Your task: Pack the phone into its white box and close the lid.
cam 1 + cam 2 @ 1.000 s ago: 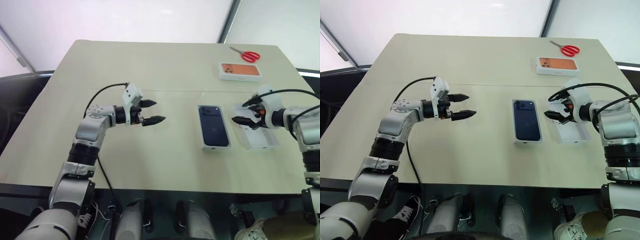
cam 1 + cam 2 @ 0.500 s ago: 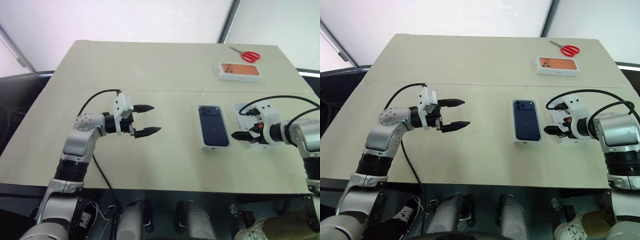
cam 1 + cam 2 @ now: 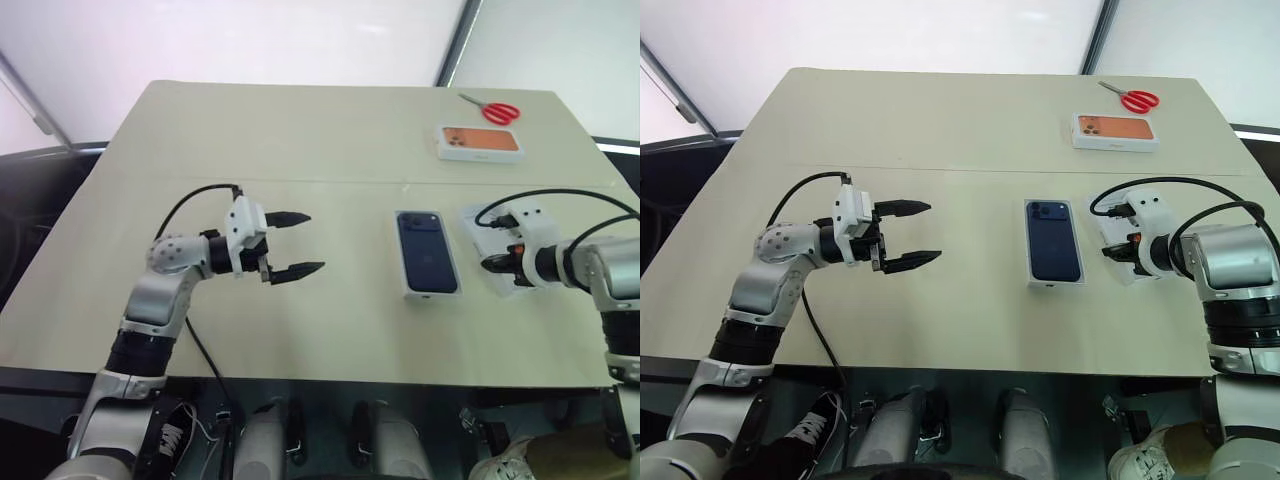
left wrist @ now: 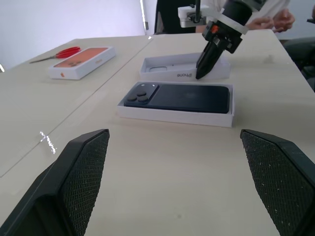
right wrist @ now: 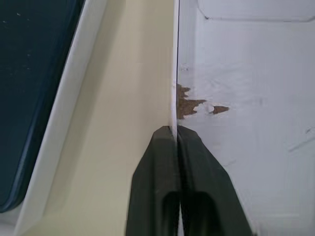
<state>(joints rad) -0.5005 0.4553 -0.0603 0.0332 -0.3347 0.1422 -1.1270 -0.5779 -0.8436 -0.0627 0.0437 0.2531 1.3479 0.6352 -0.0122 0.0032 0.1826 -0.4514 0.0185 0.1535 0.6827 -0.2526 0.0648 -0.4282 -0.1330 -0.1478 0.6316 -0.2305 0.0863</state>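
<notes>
**A:** Since the phone [image 3: 428, 250] already lies flat in the white box [image 3: 433, 293] at the centre right of the head view, is packing done?

**B:** That part looks finished, I'd say. What is left is the closing: the lid [image 3: 490, 222] sits just to the right of the box on the table [image 3: 330, 130], open side up, not yet over the phone.

**A:** And the right gripper [image 5: 176, 135]?

**B:** Clenched on the lid's wall. Its wrist view shows the two black fingers pressed together with the thin white edge pinched between them. The left wrist view shows the same gripper pointing down onto that rim.

**A:** The left gripper [image 3: 297, 243]?

**B:** Spread wide and empty, hovering above the table at the centre left, well apart from everything, pointing towards the phone.

**A:** What are the things like?

**B:** The phone is a slim dark navy slab with rounded corners, smooth and slightly glossy, its camera cluster at the far end. The box is shallow white card, barely bigger than the phone. The lid is the same thin white card with low walls, and inside it there is a torn patch showing brown fibre. The gripper pads [image 4: 81, 169] have a fine cross-hatched texture. The tabletop is matt beige.

**A:** Anything else about?

**B:** An orange-printed box [image 3: 481, 142] and red-handled scissors [image 3: 493, 109] at the upper right, well clear.
</notes>
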